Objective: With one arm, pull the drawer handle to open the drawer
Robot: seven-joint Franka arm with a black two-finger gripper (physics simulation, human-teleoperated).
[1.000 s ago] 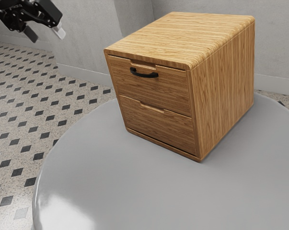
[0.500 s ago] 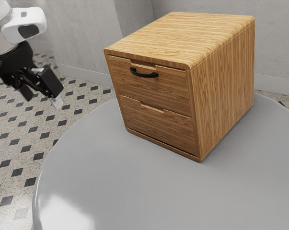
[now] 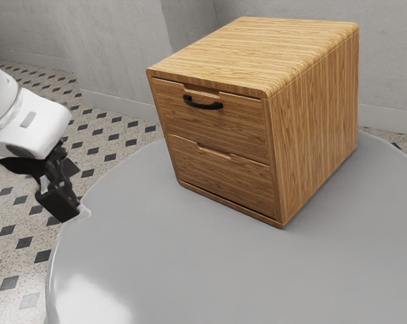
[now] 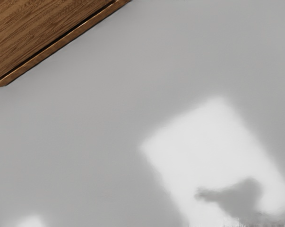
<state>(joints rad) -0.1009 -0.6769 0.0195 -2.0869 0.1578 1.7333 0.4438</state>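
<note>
A bamboo-coloured wooden cabinet with two drawers stands on a round grey table. The top drawer carries a black handle near its upper edge and sits flush with the cabinet front. My black gripper hangs low at the table's rim on the exterior view's left, far from the handle and well below it. In the wrist view, a bottom corner of the cabinet lies ahead of my hand over the bare table.
The lower drawer has no handle, just a notch, and also sits flush. A patterned tile floor spreads beyond the table on the exterior view's left. Grey walls stand behind the cabinet. A shadow of my hand falls on the tabletop.
My arm has come down from the exterior view's upper left corner to the table's rim, staying on the left side. The cabinet and its drawers have not moved.
</note>
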